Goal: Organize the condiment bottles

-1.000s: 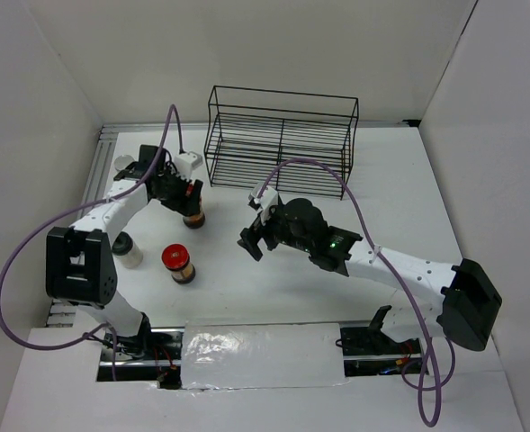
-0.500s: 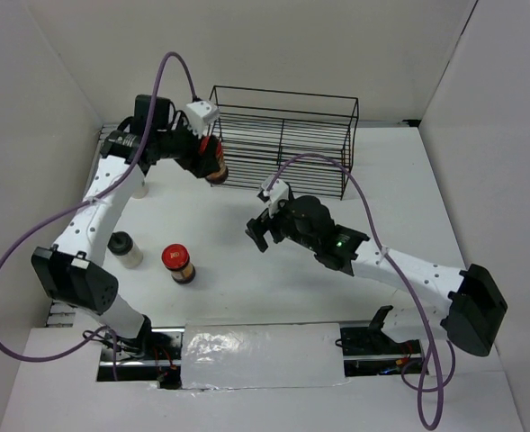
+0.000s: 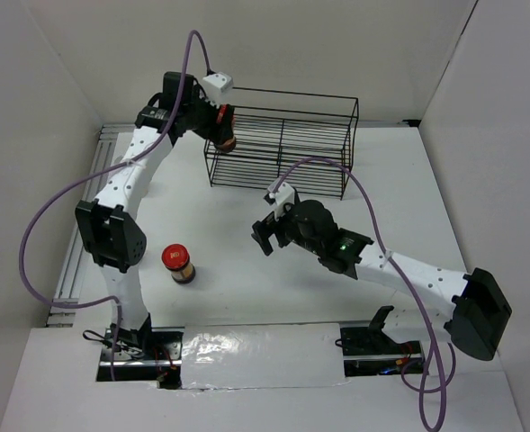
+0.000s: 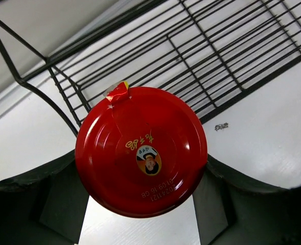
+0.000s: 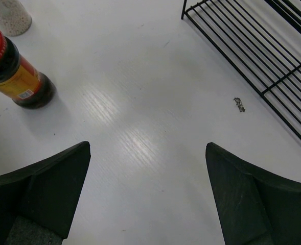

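Observation:
My left gripper [image 3: 222, 124] is shut on a brown jar with a red lid [image 3: 227, 138] and holds it up at the left end of the black wire rack [image 3: 282, 135]. In the left wrist view the red lid [image 4: 141, 151] fills the space between my fingers [image 4: 48, 199], with the rack [image 4: 201, 46] behind it. A second brown jar with a red lid [image 3: 179, 264] stands on the table at the front left; it also shows in the right wrist view [image 5: 15, 76]. My right gripper [image 3: 266, 236] is open and empty over the bare table [image 5: 147, 194]. The base of a pale bottle [image 5: 8, 15] shows beyond the jar. The white bottle is hidden.
The rack's front edge [image 5: 262, 66] lies straight beyond my right gripper. My left arm's lower link [image 3: 109, 236] stands over the left table area and hides what is behind it. White walls close in the table on three sides.
My left arm has lifted the jar off the table and carried it back and to the right, up to the rack's left end. My right gripper has shifted slightly to the right, still open.

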You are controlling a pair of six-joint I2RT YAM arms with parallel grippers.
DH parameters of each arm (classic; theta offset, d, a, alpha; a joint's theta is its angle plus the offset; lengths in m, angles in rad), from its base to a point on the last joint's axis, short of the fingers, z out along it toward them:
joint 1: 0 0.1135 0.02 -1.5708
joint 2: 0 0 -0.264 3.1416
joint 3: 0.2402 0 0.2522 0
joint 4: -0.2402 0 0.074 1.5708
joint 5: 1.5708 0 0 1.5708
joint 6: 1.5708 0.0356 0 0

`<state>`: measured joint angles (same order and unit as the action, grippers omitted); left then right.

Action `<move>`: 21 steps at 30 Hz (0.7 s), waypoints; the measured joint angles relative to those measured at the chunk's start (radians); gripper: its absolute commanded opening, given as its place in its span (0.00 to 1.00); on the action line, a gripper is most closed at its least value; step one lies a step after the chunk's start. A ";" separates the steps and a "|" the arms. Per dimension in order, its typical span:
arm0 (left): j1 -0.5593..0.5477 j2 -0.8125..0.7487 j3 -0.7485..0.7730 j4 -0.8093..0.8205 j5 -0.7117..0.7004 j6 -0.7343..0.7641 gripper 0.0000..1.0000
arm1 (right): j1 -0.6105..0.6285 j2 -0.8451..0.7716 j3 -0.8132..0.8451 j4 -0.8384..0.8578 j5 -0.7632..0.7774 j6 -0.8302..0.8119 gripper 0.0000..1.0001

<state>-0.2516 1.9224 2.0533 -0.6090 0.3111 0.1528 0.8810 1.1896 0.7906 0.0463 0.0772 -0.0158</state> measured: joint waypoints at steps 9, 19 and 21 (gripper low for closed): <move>-0.007 0.085 0.013 0.026 -0.048 -0.003 0.00 | 0.000 -0.017 0.000 -0.016 0.025 0.020 1.00; 0.010 0.166 0.102 0.046 -0.034 -0.043 0.14 | 0.004 0.005 -0.001 -0.018 0.019 0.029 1.00; 0.019 0.175 0.115 0.042 -0.019 -0.060 0.28 | 0.005 0.019 0.000 -0.019 0.016 0.030 1.00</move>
<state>-0.2325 2.0979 2.1685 -0.5667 0.2916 0.0929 0.8860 1.2091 0.7910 0.0273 0.0933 0.0139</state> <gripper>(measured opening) 0.796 0.999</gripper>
